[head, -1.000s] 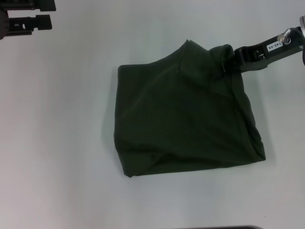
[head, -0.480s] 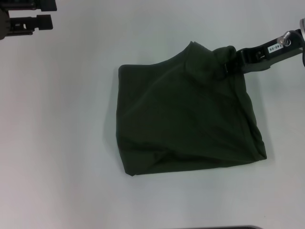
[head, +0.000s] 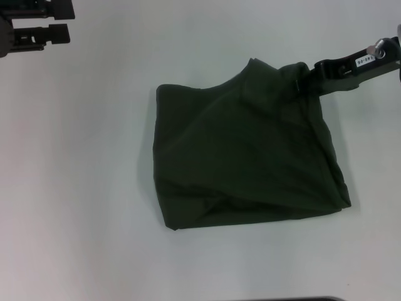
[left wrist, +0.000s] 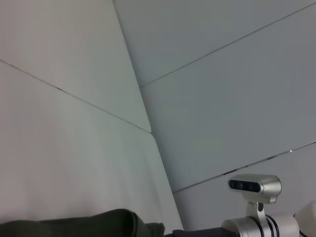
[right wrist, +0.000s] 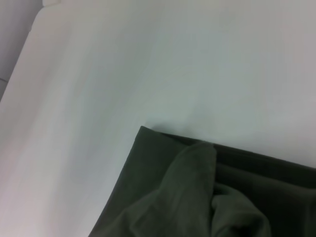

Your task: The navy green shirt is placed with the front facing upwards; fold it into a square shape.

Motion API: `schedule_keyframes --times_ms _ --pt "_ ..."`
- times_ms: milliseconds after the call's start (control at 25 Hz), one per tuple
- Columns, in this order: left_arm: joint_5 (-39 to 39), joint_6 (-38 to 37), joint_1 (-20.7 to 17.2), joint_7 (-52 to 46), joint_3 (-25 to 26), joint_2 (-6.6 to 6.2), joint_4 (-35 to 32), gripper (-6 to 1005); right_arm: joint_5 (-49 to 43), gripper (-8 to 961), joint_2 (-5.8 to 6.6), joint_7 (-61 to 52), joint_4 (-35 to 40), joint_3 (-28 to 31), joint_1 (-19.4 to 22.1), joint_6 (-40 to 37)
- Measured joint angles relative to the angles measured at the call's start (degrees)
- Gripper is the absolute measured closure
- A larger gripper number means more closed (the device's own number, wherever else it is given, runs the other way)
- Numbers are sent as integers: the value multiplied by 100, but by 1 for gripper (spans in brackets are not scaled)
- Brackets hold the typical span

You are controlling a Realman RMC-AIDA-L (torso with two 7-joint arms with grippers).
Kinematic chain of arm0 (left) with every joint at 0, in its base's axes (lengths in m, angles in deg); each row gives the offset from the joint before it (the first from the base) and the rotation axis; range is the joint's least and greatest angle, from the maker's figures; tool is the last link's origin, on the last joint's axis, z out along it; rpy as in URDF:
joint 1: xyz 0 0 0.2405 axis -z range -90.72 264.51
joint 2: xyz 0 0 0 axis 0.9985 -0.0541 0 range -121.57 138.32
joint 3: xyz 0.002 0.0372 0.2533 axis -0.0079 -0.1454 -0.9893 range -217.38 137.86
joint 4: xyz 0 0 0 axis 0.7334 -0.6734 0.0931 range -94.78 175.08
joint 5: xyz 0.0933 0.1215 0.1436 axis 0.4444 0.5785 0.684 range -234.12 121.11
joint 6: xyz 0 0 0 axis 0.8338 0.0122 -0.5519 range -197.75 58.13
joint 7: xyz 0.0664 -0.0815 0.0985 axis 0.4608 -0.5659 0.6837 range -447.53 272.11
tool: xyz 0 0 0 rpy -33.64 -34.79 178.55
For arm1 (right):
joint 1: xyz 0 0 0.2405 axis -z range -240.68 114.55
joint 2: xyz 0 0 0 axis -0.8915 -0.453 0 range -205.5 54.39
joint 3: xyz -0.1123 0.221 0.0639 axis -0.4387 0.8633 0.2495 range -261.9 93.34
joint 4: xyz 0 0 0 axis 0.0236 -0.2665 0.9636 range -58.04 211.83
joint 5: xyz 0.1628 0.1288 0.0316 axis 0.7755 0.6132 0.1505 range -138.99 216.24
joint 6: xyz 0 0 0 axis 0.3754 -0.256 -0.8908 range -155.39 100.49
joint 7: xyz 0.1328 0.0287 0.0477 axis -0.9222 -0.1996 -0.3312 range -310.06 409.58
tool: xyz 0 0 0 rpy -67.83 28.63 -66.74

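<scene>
The navy green shirt [head: 244, 150] lies folded into a rough, skewed square in the middle of the white table [head: 81, 188]; no lettering or collar shows. My right gripper [head: 303, 80] reaches in from the right and is starting to open at the shirt's far right corner, where the cloth is bunched and slightly raised. The right wrist view shows that bunched fold of the shirt [right wrist: 197, 187] on the table, without my fingers. My left gripper [head: 53, 22] is parked at the far left corner, open, well away from the shirt. A strip of the shirt [left wrist: 98, 224] shows in the left wrist view.
White tabletop surrounds the shirt on all sides. A dark edge [head: 294, 299] runs along the near side of the table. The left wrist view shows pale wall panels and the right arm's wrist camera [left wrist: 254, 185].
My right gripper has drifted a little to the right and down, and the bunched corner of the shirt has moved right and slightly nearer. The left arm has stayed still.
</scene>
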Motion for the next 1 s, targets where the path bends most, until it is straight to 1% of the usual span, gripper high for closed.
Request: schedule_keyframes --times_ms 120,160,200,280,320,360,400,480,600,720,840,1000 --pt "-2 0 -3 4 15 -1 0 401 -1 665 82 -5 -1 2 6 15" --pt "-1 0 -3 6 15 -1 0 401 -9 646 171 -43 1 2 17 -11" --pt "-2 0 -3 8 14 -2 0 401 -9 585 171 -43 1 2 17 -11" --pt "-2 -1 -2 10 14 -4 0 401 -17 464 306 -124 38 5 39 -33" --pt "-2 0 -2 11 18 -7 0 401 -16 403 397 -183 58 22 50 -33" --pt "-2 0 -3 11 24 -10 0 401 2 403 485 -235 73 82 57 -60" --pt "-2 -1 -2 12 38 -16 0 401 22 403 545 -268 81 160 60 -98" --pt "-4 1 2 12 57 -23 4 401 61 404 615 -280 139 397 63 -273" --pt "-10 0 7 8 68 -31 14 401 69 404 591 -259 270 564 60 -570" --pt "-11 2 19 -13 88 -56 20 402 68 405 496 -237 303 547 15 -855" --pt "-17 13 22 -25 133 -80 27 402 49 410 319 -159 258 461 -39 -995" --pt "-18 21 3 -15 189 -98 28 402 56 418 82 -45 69 405 -54 -951"
